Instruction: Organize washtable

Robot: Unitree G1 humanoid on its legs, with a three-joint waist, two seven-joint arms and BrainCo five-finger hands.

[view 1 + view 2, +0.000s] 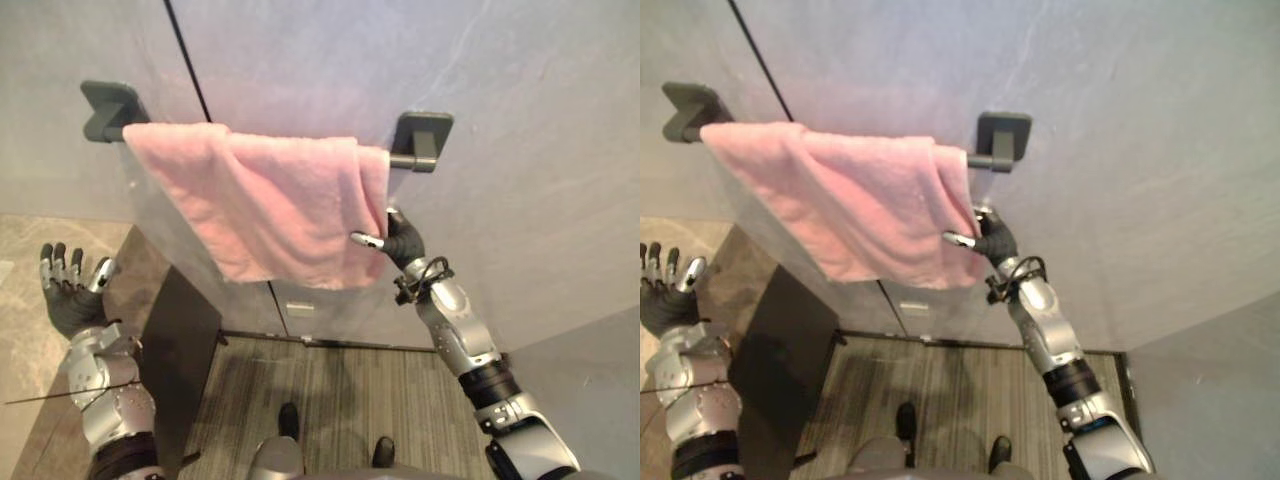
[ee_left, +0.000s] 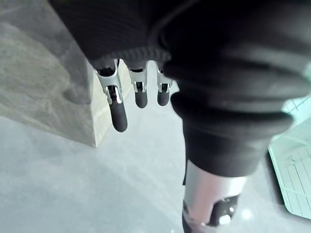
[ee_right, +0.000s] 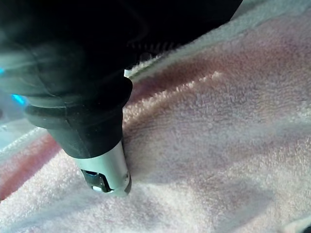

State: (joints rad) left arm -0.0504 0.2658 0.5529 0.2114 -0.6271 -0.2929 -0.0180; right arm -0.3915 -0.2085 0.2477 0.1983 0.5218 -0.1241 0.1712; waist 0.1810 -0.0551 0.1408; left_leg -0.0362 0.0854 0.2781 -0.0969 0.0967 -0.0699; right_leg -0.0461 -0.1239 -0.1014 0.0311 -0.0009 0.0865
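Observation:
A pink towel [image 1: 270, 200] hangs folded over a dark towel bar, which runs between a left bracket [image 1: 110, 108] and a right bracket [image 1: 422, 140] on the grey wall. My right hand [image 1: 403, 242] is raised to the towel's lower right edge. Its thumb [image 3: 109, 170] lies across the front of the cloth and its fingers are tucked behind, open around the edge. My left hand [image 1: 68, 295] is held up at the lower left, palm out with straight fingers [image 2: 119, 114], holding nothing and well clear of the towel.
A dark panel [image 1: 180, 350] stands below the towel's left part. A beige marble surface [image 1: 25, 350] lies beside my left hand. Striped wooden flooring [image 1: 330, 400] runs below the wall.

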